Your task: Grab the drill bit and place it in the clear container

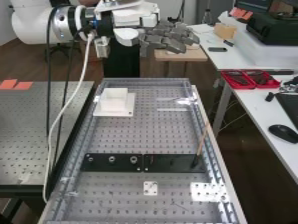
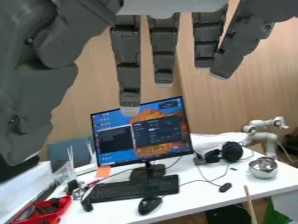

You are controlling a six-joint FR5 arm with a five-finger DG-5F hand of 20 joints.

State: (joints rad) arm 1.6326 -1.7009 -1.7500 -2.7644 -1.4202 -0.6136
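Note:
The hand (image 1: 166, 39) is above and beyond the bench's far end in the high view, fingers straight and open, holding nothing. In the wrist view the hand (image 2: 128, 60) hangs with straight, spread fingers and its thumb apart. A black plate (image 1: 100, 165) on the bench carries several small round metal pieces (image 1: 112, 159); I cannot tell whether one is the drill bit. Clear edges and glints, possibly the clear container (image 1: 174, 109), lie near the bench's far right corner.
A white square block (image 1: 114, 98) sits on a white base at the far left of the bench. A thin wooden stick (image 1: 203, 137) leans up from a second black plate (image 1: 166, 163). Raised rails (image 1: 211, 165) edge the bench. Red trays (image 1: 247, 80) and a mouse (image 1: 284, 133) are on the right table.

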